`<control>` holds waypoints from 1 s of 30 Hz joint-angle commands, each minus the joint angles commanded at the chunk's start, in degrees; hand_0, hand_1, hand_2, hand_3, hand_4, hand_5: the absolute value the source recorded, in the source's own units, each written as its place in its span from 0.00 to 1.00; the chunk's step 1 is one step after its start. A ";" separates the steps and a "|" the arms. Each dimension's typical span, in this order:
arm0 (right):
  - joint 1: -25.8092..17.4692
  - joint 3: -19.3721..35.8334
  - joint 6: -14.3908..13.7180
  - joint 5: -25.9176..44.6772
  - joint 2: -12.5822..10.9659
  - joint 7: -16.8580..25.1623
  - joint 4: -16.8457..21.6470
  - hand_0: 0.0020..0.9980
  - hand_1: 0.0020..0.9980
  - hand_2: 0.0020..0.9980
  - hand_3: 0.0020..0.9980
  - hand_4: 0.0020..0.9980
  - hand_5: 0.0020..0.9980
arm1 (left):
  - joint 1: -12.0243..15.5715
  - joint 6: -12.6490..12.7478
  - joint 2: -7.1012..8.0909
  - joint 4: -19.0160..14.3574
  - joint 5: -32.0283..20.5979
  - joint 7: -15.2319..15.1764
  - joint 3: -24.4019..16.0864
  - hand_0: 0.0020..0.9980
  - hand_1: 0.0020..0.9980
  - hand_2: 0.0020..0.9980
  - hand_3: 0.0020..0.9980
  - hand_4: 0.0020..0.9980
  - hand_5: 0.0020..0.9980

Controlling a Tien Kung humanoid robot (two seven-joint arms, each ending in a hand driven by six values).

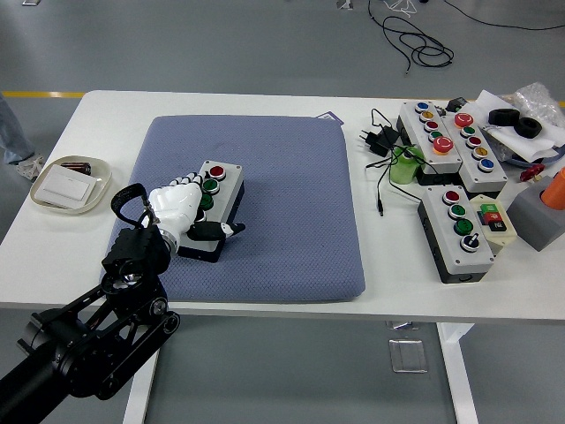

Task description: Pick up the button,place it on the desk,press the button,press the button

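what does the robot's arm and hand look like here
Only the left arm shows: a bulky black build of jointed links with round pivot housings and a black cable loop arching near the wrist. It ends in the left hand, a glossy white shell with dark finger joints and a black thumb tipped white.

You see the robot's left arm as a run of matte black links, chunky and rounded, with round joint housings whose discs catch a dull shine. A thin black cable loops out above the wrist. Past the black wrist block, the left hand is glossy white shell over the back and knuckles, with white finger segments and a black thumb tipped white.
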 joint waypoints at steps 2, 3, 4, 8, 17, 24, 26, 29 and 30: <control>-0.02 0.10 0.01 -0.11 -0.01 -0.02 0.00 0.63 0.50 0.62 0.56 0.31 0.23 | -0.03 -0.47 0.10 0.08 0.00 0.00 -0.11 0.61 0.79 1.00 1.00 1.00 0.52; -0.02 0.12 0.01 -0.13 -0.01 -0.03 0.00 0.63 0.50 0.62 0.56 0.31 0.23 | -0.03 -0.55 0.12 0.09 0.00 0.00 -0.13 0.61 0.79 1.00 1.00 1.00 0.52; -0.01 0.13 0.01 -0.12 -0.01 -0.03 0.00 0.63 0.50 0.62 0.56 0.31 0.23 | -0.08 -1.00 0.26 0.14 0.00 0.00 -0.28 0.61 0.79 1.00 1.00 1.00 0.52; -0.05 0.05 0.00 0.04 -0.02 -0.02 0.00 0.63 0.50 0.62 0.56 0.31 0.23 | -0.06 -0.05 0.58 0.06 0.00 0.00 -0.16 0.47 0.62 0.93 1.00 0.90 0.36; -0.22 0.33 0.03 -0.35 -0.04 -0.08 0.00 0.63 0.50 0.62 0.56 0.31 0.22 | 0.30 1.89 0.93 0.48 0.00 0.00 0.40 0.50 0.50 0.80 1.00 0.87 0.30; -0.39 0.53 0.04 -0.60 -0.05 -0.12 0.00 0.63 0.49 0.62 0.56 0.31 0.22 | 0.34 1.64 1.01 1.36 0.00 0.00 0.51 0.43 0.40 0.61 1.00 0.83 0.22; -0.40 0.60 0.05 -0.68 -0.05 -0.12 0.00 0.63 0.49 0.62 0.56 0.30 0.22 | 0.34 1.49 1.06 1.38 0.00 0.00 0.59 0.38 0.36 0.54 1.00 0.77 0.14; -0.38 0.56 0.05 -0.64 -0.03 -0.13 0.00 0.63 0.49 0.62 0.56 0.30 0.22 | 0.16 1.18 1.19 1.28 0.00 0.00 0.68 0.38 0.36 0.54 1.00 0.77 0.14; -0.36 0.50 0.05 -0.57 -0.03 -0.12 0.00 0.63 0.49 0.62 0.56 0.30 0.22 | 0.06 0.97 1.26 1.25 0.00 0.00 0.66 0.38 0.36 0.54 1.00 0.77 0.14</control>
